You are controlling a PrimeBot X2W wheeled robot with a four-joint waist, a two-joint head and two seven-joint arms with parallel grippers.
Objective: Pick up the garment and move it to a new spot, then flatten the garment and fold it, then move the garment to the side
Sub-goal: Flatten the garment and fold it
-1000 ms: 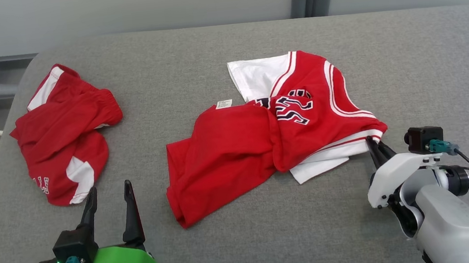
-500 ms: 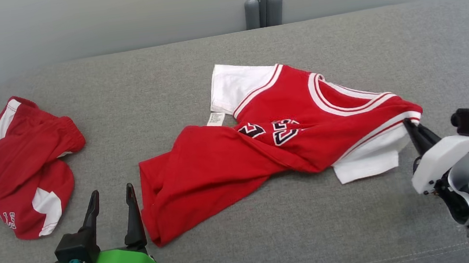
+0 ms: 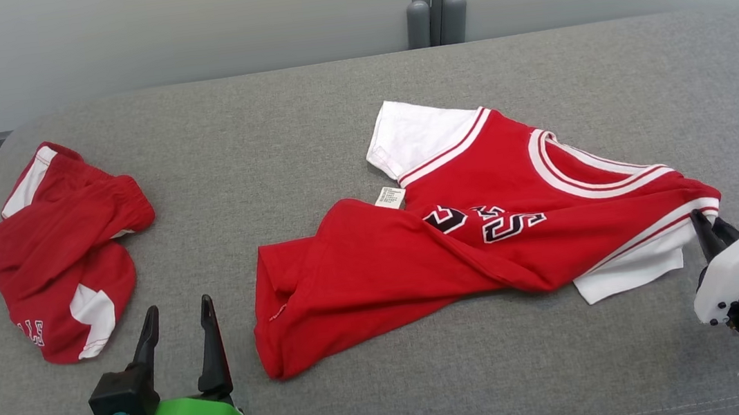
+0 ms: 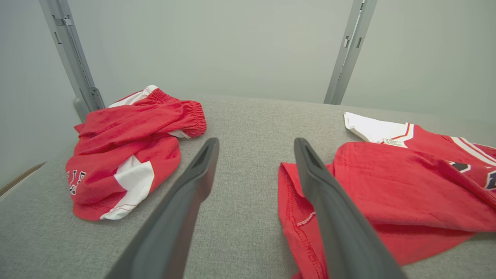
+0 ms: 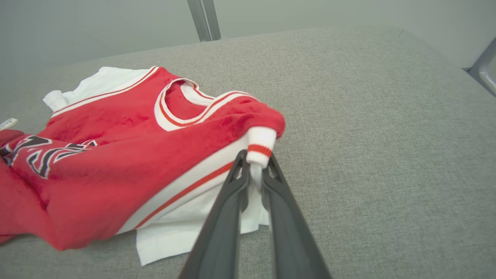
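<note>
Right gripper point(image 5: 255, 164): fingers point(image 5: 226, 217) clenched on a white ribbed trim corner of the jersey point(image 5: 128, 155), with the cloth pinched between the tips. From that corner the jersey runs leftward across the middle of the grey cushion point(image 3: 304, 124), crumpled. Collar and white sleeve lie toward the back, the red hem is bunched toward the left gripper point(image 4: 255, 145), and a white label point(image 3: 390, 197) shows at the fold. The lettering is partly folded under.

Left gripper: fingers spread wide with nothing between them, tips over bare cushion just beside the jersey's hem, not touching it.

Red shorts point(image 3: 61, 249) lie in a heap at the cushion's far left, well apart from the jersey.
</note>
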